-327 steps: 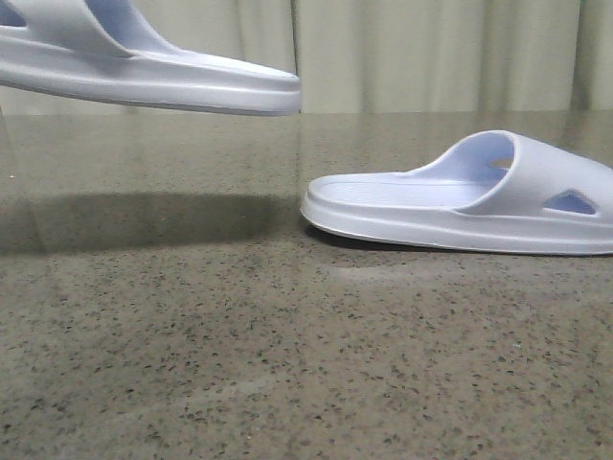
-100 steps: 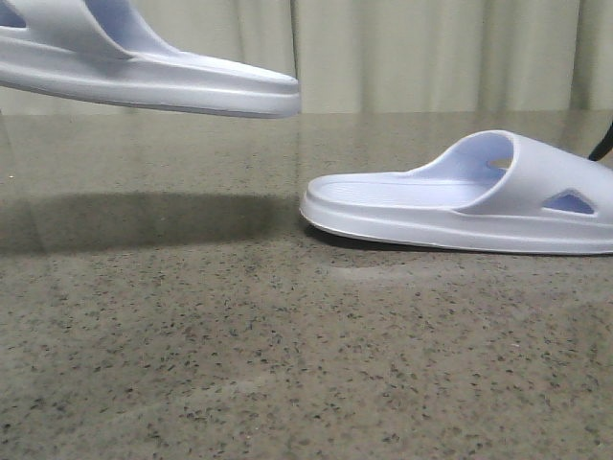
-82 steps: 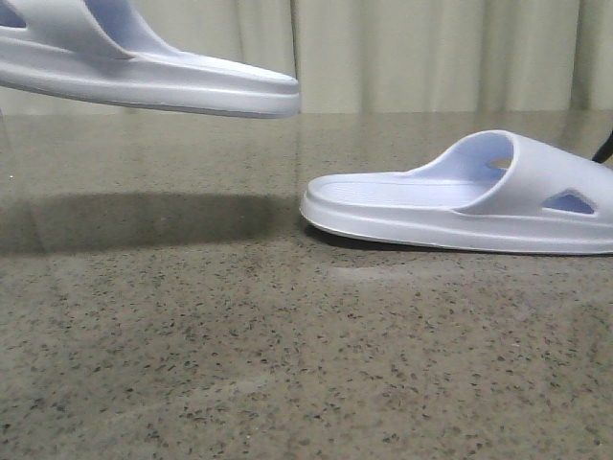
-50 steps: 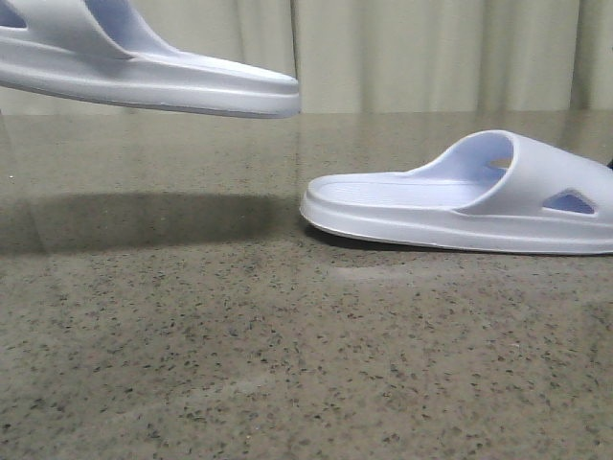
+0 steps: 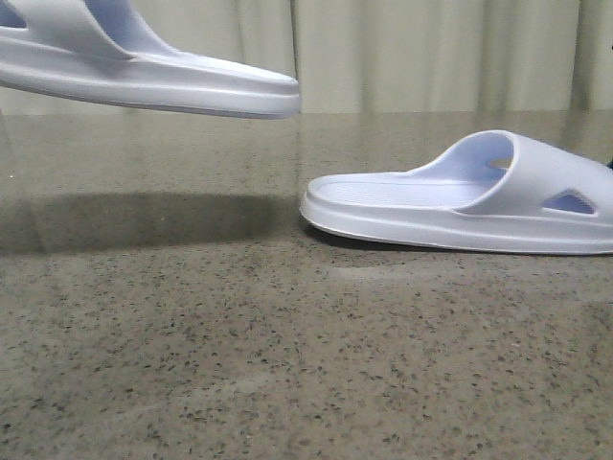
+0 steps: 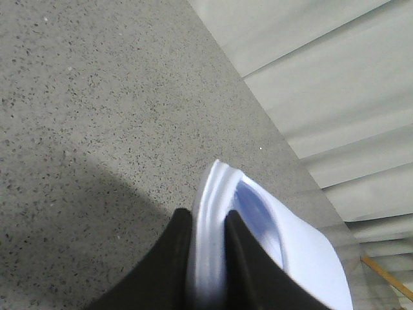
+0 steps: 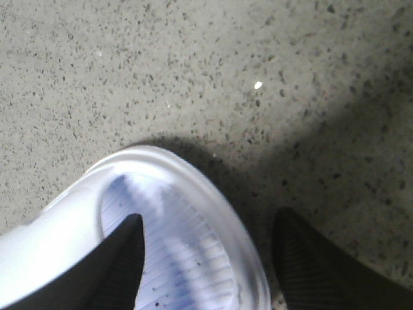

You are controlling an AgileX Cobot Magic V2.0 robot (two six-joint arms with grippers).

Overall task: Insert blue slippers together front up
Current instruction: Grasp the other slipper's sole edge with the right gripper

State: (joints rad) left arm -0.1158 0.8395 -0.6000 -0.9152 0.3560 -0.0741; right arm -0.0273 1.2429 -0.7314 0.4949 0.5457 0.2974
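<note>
One pale blue slipper [image 5: 144, 77] hangs in the air at the upper left of the front view, its sole roughly level. My left gripper [image 6: 208, 223] is shut on the edge of this slipper [image 6: 213, 213]; the gripper itself is outside the front view. The second pale blue slipper [image 5: 460, 196] lies flat on the table at the right, strap toward the right. My right gripper [image 7: 206, 226] is open and straddles the end of this slipper [image 7: 187, 239], one finger [image 7: 126, 255] over the ribbed footbed, the other [image 7: 310, 258] outside the rim over the table.
The speckled grey-brown stone tabletop [image 5: 287, 364] fills the front view. A pale pleated curtain [image 5: 431, 53] hangs behind the table's far edge. The held slipper casts a dark shadow [image 5: 144, 220] on the table at the left.
A dark bit of the right arm that showed at the right edge a second ago has almost left the front view. Both slippers are where they were.
</note>
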